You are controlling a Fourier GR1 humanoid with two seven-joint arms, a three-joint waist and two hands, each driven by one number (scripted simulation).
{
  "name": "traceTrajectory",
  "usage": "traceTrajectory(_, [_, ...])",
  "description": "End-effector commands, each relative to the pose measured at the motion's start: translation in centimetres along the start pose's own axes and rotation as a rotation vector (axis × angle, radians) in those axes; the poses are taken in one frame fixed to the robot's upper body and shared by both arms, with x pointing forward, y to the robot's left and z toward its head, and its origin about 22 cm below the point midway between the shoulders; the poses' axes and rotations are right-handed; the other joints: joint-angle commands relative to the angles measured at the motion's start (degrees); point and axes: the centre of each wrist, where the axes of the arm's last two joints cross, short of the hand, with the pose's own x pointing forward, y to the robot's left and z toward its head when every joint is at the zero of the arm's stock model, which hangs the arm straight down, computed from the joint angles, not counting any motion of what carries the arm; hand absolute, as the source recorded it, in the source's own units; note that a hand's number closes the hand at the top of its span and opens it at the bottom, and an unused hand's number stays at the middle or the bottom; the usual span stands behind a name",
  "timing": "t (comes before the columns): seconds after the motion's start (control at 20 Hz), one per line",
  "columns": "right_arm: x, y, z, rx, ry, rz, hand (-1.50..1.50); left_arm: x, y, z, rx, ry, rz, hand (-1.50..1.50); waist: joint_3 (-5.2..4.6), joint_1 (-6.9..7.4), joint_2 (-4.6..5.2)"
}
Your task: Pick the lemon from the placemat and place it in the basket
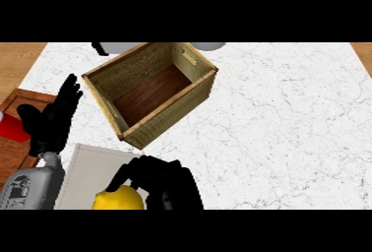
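The yellow lemon [117, 200] lies at the lower edge of the view, on the near right corner of the pale grey placemat [91, 172]. My right hand [166, 186] curls round the lemon, thumb over its top left and fingers on its right side, hiding part of it. The woven basket [169, 118] stands tilted in view beyond the placemat; its dark wooden floor is bare. My left hand [52, 122] rests open with fingers up, left of the basket.
A red object [10, 129] sits on a brown wooden board [16, 106] at the far left. Two grey objects [117, 47] [208, 46] peek out behind the basket. White marble counter [291, 128] stretches to the right.
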Motion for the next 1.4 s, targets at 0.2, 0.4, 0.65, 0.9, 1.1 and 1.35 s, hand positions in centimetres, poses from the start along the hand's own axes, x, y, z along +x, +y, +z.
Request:
traceTrajectory(0.2, [6.4,-2.1,-7.8,-0.154,0.09,0.019,1.5,0.1,-0.4,-0.3,-0.022,-0.008,0.006,0.0,-0.06,0.83,0.23])
traceTrajectory(0.4, [9.1,-1.4,-11.2,-0.187,0.103,0.13,1.5,0.2,-0.9,-0.7,-0.017,0.005,-0.005,0.0,-0.06,1.27,0.37])
traceTrajectory(0.65, [9.9,0.1,-14.4,-0.179,0.166,0.209,1.5,-0.5,-1.9,-0.1,-0.018,-0.01,0.005,0.0,0.04,1.76,0.83])
traceTrajectory(0.9, [9.6,0.9,-17.1,-0.185,0.218,0.293,1.5,0.4,-0.3,-0.8,-0.03,-0.027,-0.01,0.0,0.06,1.61,1.04])
traceTrajectory(1.1, [7.5,0.5,-19.3,-0.186,0.293,0.315,1.5,-1.3,-1.0,1.0,-0.01,-0.01,0.008,0.0,0.13,1.1,0.97])
traceTrajectory(1.35, [5.7,0.1,-21.2,-0.192,0.313,0.302,1.5,1.3,0.2,0.8,-0.019,-0.02,0.016,0.0,0.2,1.19,1.0])
